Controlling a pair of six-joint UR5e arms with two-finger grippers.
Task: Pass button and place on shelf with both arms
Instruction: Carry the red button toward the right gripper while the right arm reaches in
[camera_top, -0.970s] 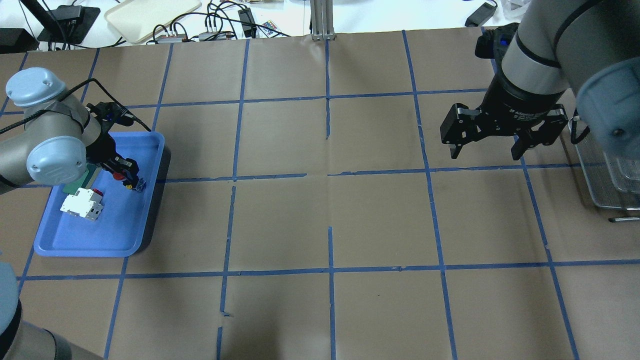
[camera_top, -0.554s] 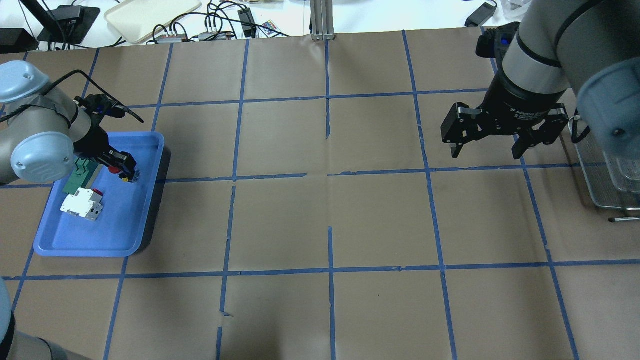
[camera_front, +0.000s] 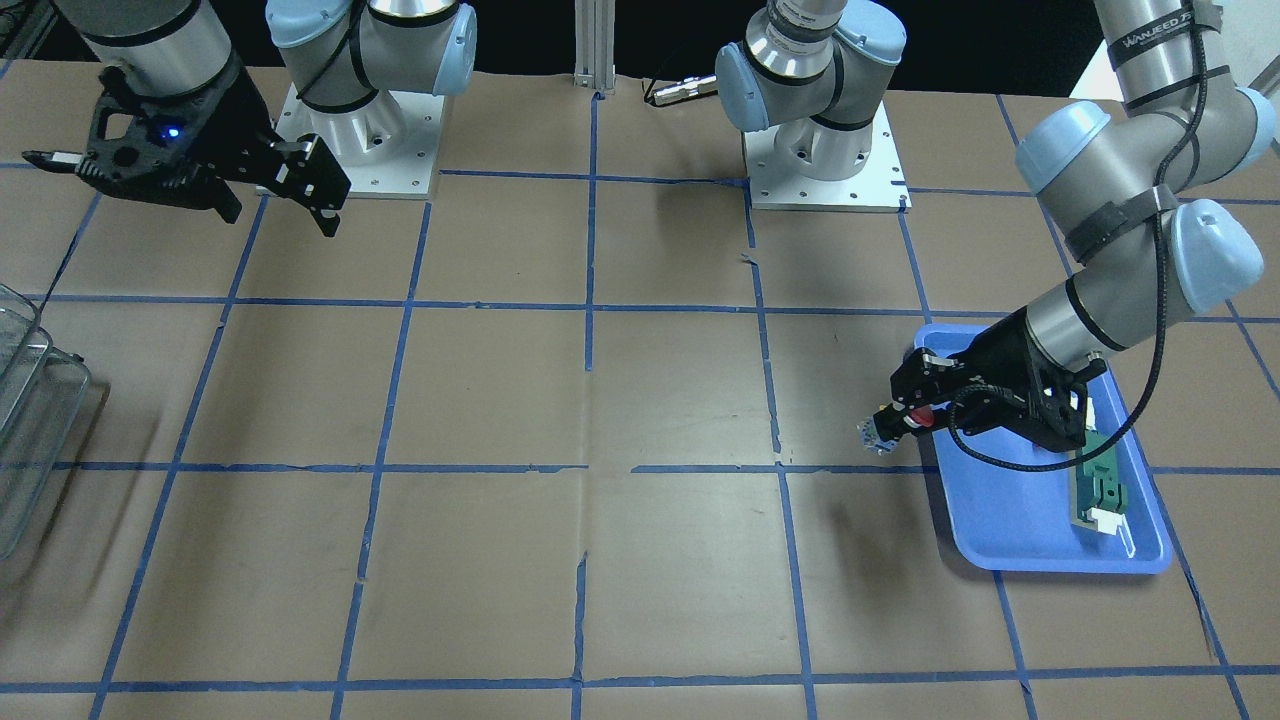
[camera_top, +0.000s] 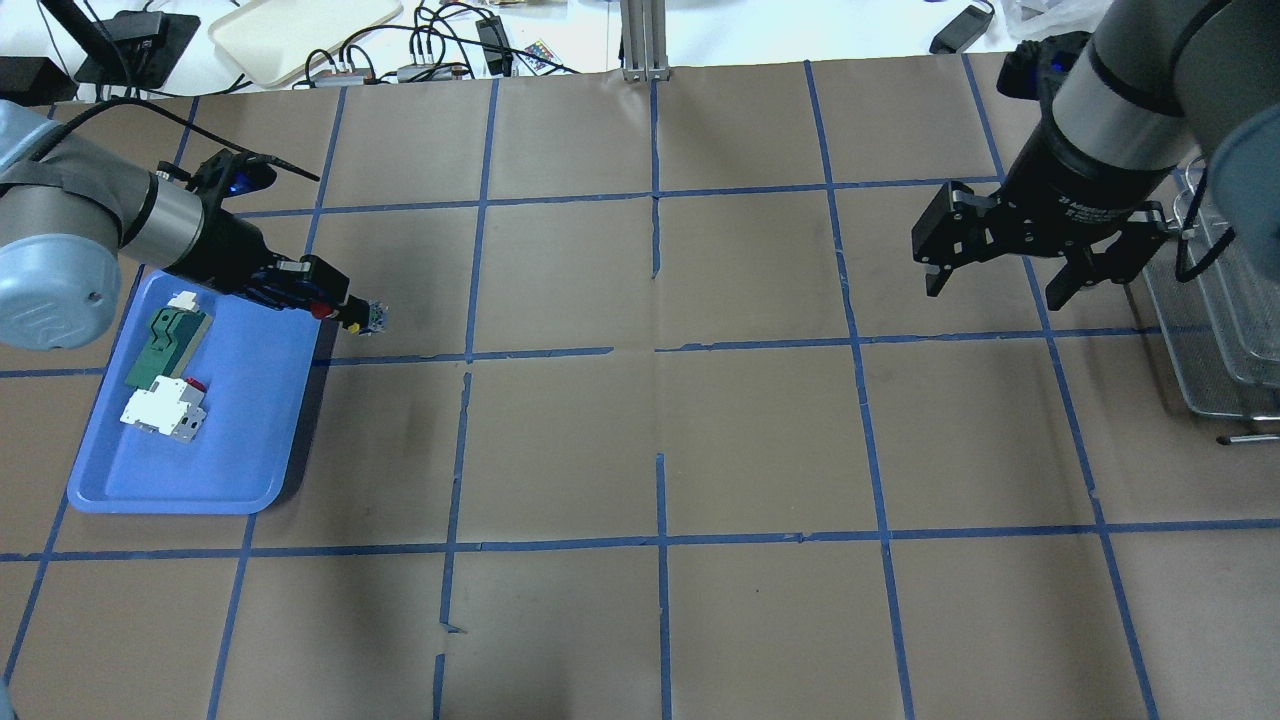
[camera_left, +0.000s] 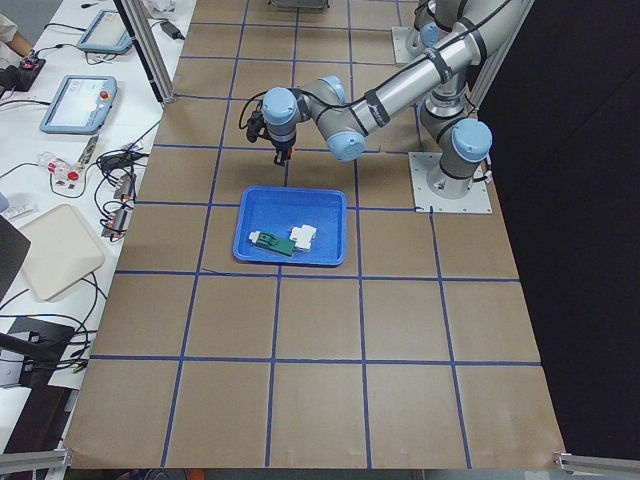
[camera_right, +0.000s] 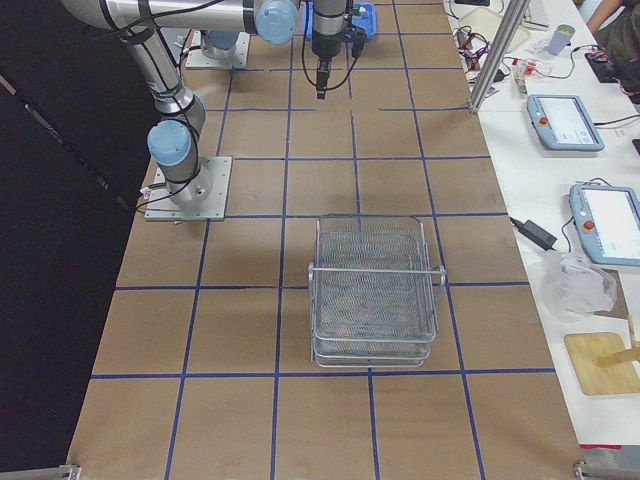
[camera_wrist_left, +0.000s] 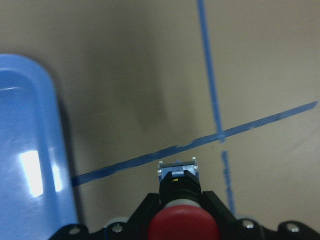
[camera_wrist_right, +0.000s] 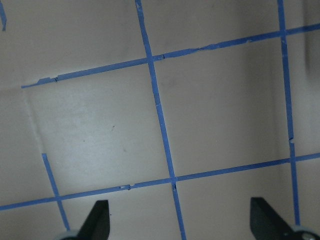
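Observation:
My left gripper is shut on the button, held in the air just past the right rim of the blue tray. In the front-facing view the left gripper holds the button with its bluish base pointing outward. The left wrist view shows the red cap between the fingers. My right gripper is open and empty, high above the table near the wire shelf. The shelf shows whole in the exterior right view.
The blue tray holds a green flat part and a white block with red marks. Cables and a beige tray lie beyond the far table edge. Blue tape lines grid the brown table.
My left gripper has lifted the button out of the blue tray and moved right, past the tray's rim. My right gripper has shifted slightly right and away.

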